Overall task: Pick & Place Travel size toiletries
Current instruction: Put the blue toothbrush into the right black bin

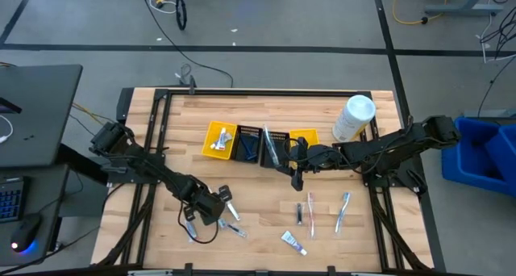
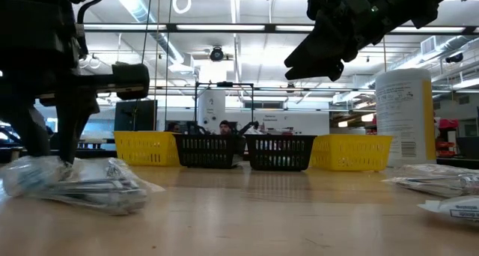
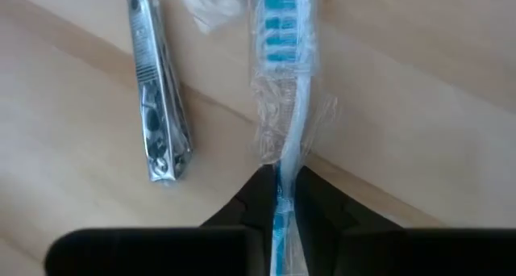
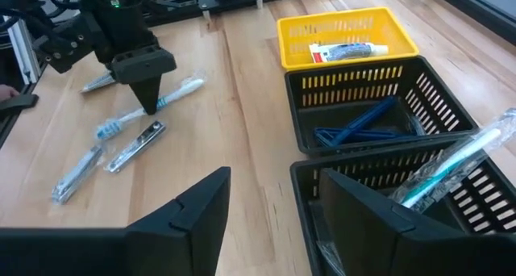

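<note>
The left arm is reaching from the table's left edge diagonally toward the front-centre of the wooden table (image 1: 266, 139), its wrist bent down so the left gripper (image 3: 280, 197) is pointing at the boards. Its two dark fingers are pressed nearly together and are pinching the handle of a wrapped blue toothbrush (image 3: 282, 82), which is lying flat on the wood in its clear sleeve. Just beside that toothbrush, apart from the fingers, a metal nail clipper (image 3: 157, 98) is resting on the table. In the right wrist view the same gripper is standing upright over the toothbrush's middle, with the clipper and another wrapped item close by.

The right arm is stretching in from the right edge, held level above the row of baskets at the table's middle. The right gripper (image 4: 270, 211) is hanging over the near rim of a black basket (image 4: 435, 207) — its fingers are spread apart and are holding nothing. A wrapped teal toothbrush (image 4: 459, 159) is leaning tilted inside that basket. The next black basket (image 4: 363, 106) is holding blue razors (image 4: 355, 127), and the yellow basket (image 4: 347, 34) beyond it is holding a white toothpaste tube (image 4: 347, 52).

More toiletries are lying loose on the front of the table — a pink toothbrush (image 1: 311, 213), a pale blue one (image 1: 343, 210) and a small tube (image 1: 293, 242). A large white bottle (image 1: 353, 119) is standing near the right arm.
</note>
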Available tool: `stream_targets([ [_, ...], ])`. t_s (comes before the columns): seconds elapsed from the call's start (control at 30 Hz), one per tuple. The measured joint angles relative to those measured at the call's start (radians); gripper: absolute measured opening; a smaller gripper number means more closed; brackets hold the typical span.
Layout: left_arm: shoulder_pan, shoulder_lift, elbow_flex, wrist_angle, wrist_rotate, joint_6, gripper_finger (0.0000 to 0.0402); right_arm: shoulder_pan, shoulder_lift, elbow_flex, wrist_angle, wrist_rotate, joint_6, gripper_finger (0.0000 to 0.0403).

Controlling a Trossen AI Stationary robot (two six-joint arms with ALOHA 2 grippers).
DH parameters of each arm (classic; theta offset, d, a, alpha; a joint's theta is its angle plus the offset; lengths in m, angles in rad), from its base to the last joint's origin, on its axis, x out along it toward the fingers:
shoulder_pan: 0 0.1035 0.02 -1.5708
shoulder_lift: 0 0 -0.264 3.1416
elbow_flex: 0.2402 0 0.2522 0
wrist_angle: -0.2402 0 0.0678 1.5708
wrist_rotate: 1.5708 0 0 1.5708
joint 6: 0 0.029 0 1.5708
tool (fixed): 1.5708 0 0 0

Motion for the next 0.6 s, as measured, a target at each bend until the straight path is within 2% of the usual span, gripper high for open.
stream_targets([
  [0.1, -0.003, -0.003, -0.001, 0.002, -0.031, -0.048, 0.0031, 0.0, 0.0, 0.0, 0.0, 0.0, 0.0, 0.0208],
  [0.2, -0.012, -0.02, -0.004, 0.001, -0.095, -0.071, 0.0041, 0.0, 0.0, 0.0, 0.001, 0.0, 0.0, 0.0208],
  [0.3, -0.013, -0.064, -0.004, 0.002, -0.142, -0.074, 0.0052, 0.0, 0.0, 0.0, 0.008, 0.0, 0.0, 0.0204],
  [0.43, -0.019, -0.131, -0.004, 0.0, -0.178, -0.073, 0.0041, 0.0, 0.0, 0.0, 0.009, 0.0, 0.0, 0.0197],
  [0.6, -0.006, -0.215, -0.003, 0.075, -0.356, -0.143, 0.0032, 0.0, 0.0, 0.0, 0.059, 0.0, -0.01, 0.0197],
])
